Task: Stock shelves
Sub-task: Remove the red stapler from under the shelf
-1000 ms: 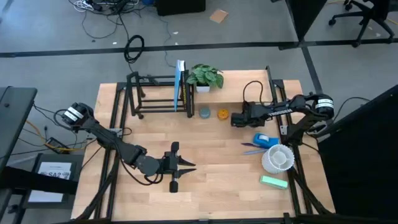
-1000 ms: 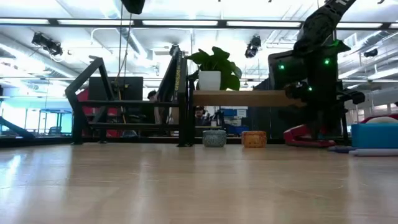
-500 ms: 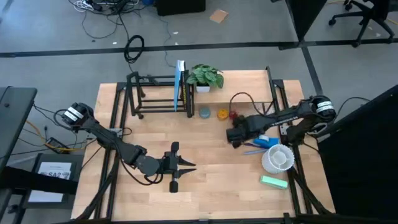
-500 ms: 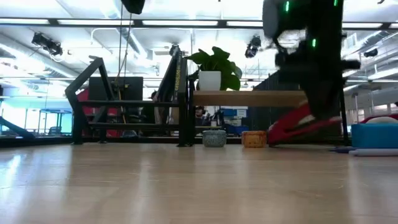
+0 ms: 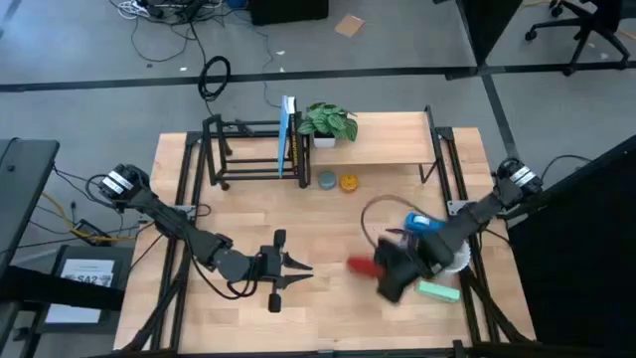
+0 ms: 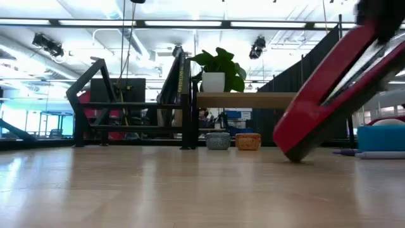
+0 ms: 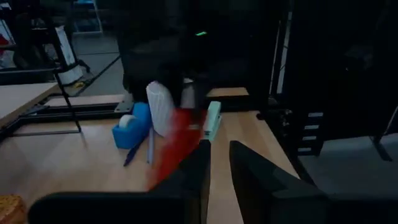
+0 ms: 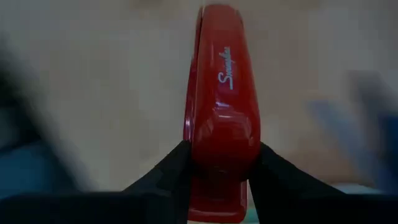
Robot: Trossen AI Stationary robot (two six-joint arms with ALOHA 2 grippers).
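Observation:
My right gripper (image 5: 378, 269) is shut on a red stapler (image 5: 360, 266) over the table's near right part; the low view shows the stapler (image 6: 316, 111) large and slanting. The shelves stand at the far side: a plank-topped stand (image 5: 388, 139) carrying a potted plant (image 5: 326, 121), and a black rod rack (image 5: 248, 157) with a blue book (image 5: 288, 134) upright in it. My left gripper (image 5: 301, 264) waits low at the table's near middle, open by a narrow gap, holding nothing. My right gripper pinches the stapler's two long sides near its front end (image 8: 219, 168), one finger (image 8: 177, 165) on each side. The fingers lie along the stapler. It slants with its rear end (image 6: 292, 149) down, low over the table; whether that end touches the wood I cannot tell.
A grey bowl (image 5: 327, 180) and an orange bowl (image 5: 349, 182) sit in front of the stand. At the right lie a blue tape dispenser (image 5: 421, 224), pens (image 5: 396, 235), a white cup (image 5: 459, 257) and a green block (image 5: 439, 290). Bare wood spans the near middle.
My right gripper has swung from just in front of the plank stand toward the table's near edge, carrying the red stapler. The stapler lay low by the stand a second ago; it now slants rear end down, much nearer the low camera.

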